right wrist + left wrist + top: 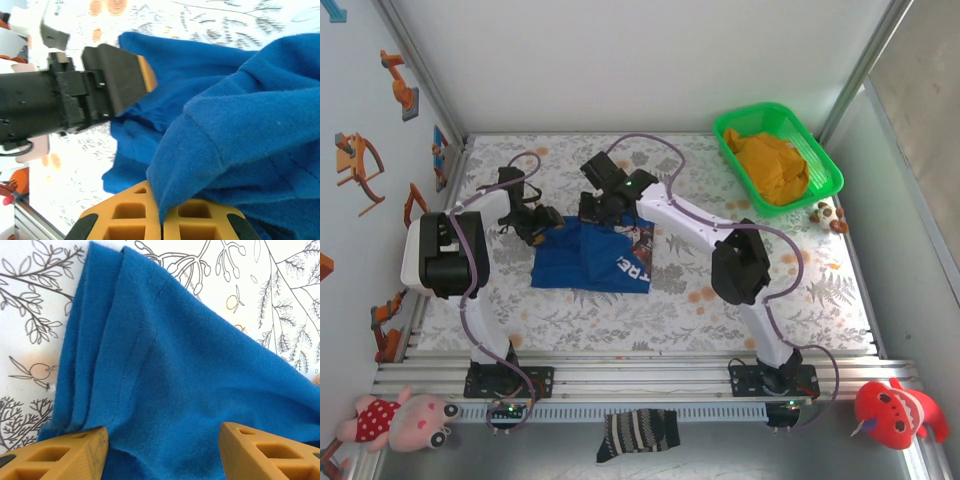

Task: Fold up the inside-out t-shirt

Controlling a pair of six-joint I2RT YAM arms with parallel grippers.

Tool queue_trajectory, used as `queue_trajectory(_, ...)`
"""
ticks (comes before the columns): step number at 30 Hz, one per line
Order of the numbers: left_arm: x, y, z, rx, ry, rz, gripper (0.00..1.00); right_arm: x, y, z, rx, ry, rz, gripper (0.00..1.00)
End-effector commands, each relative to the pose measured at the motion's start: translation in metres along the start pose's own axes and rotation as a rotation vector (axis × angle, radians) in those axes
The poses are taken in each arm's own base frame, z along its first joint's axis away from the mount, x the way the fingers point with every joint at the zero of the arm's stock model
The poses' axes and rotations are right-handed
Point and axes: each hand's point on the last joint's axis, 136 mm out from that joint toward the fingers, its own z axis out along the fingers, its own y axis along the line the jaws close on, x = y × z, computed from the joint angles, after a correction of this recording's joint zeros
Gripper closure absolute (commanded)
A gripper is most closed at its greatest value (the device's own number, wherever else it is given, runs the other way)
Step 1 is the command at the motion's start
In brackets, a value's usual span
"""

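Right jaws pinch t-shirt: royal-blue, crumpled, white lettering showing.

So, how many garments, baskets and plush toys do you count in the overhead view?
Garments: 3 (blue t-shirt, yellow garment, striped sock)
Baskets: 1 (green basket)
Plush toys: 3 (pink toy, red toy, small brown-and-white toy)
Total: 7

The royal-blue t-shirt lies rumpled, partly folded, mid-left on the floral table, white lettering at its right edge.
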Motion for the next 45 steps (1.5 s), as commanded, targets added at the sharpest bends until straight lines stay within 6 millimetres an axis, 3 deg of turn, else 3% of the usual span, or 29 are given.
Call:
queue_trajectory(1,0.037,0.028,0.037,-0.081,0.134,-0.045,0.4,0.004,0.028,0.002,-0.059,0.008,0.016,1.0)
queue_trajectory(6,0.028,0.026,0.033,-0.084,0.126,-0.056,0.39,0.012,0.046,0.041,-0.151,0.049,0.013,0.99)
queue_trajectory(8,0.01,0.025,0.025,-0.072,0.099,-0.074,0.38,0.015,0.057,0.053,-0.21,0.071,-0.025,0.68)
queue_trajectory(9,-0.002,0.024,0.019,-0.06,0.077,-0.086,0.37,0.017,0.062,0.053,-0.236,0.081,-0.047,0.6)
queue_trajectory(11,-0.027,0.022,0.004,-0.034,0.04,-0.115,0.36,0.019,0.075,0.042,-0.281,0.081,-0.102,0.51)
queue_trajectory(15,-0.076,0.019,-0.04,0.011,-0.07,-0.141,0.35,0.011,0.094,-0.01,-0.343,0.018,-0.195,0.35)
queue_trajectory(17,-0.089,0.015,-0.064,0.027,-0.118,-0.129,0.35,0.006,0.086,-0.029,-0.329,-0.011,-0.199,0.36)
queue_trajectory(19,-0.091,0.009,-0.085,0.037,-0.158,-0.112,0.34,-0.004,0.062,-0.038,-0.283,-0.041,-0.177,0.37)
queue_trajectory(22,-0.077,-0.003,-0.107,0.062,-0.188,-0.079,0.34,-0.022,0.011,-0.038,-0.208,-0.071,-0.093,0.4)
queue_trajectory(25,-0.044,-0.02,-0.115,0.07,-0.187,-0.012,0.34,-0.034,-0.044,-0.038,-0.119,-0.102,-0.009,0.41)
queue_trajectory(29,0.009,-0.044,-0.111,0.034,-0.168,0.131,0.32,-0.037,-0.119,-0.034,-0.002,-0.104,0.088,0.4)
queue_trajectory(32,0.04,-0.062,-0.098,-0.01,-0.143,0.237,0.32,-0.036,-0.153,-0.026,0.026,-0.081,0.129,0.37)
queue_trajectory(37,0.072,-0.088,-0.067,-0.151,-0.121,0.435,0.32,-0.037,-0.167,-0.006,0.017,-0.031,0.15,0.36)
queue_trajectory(45,0.089,-0.084,-0.028,-0.403,-0.12,0.63,0.32,-0.041,-0.172,0.024,-0.009,-0.003,0.207,0.37)
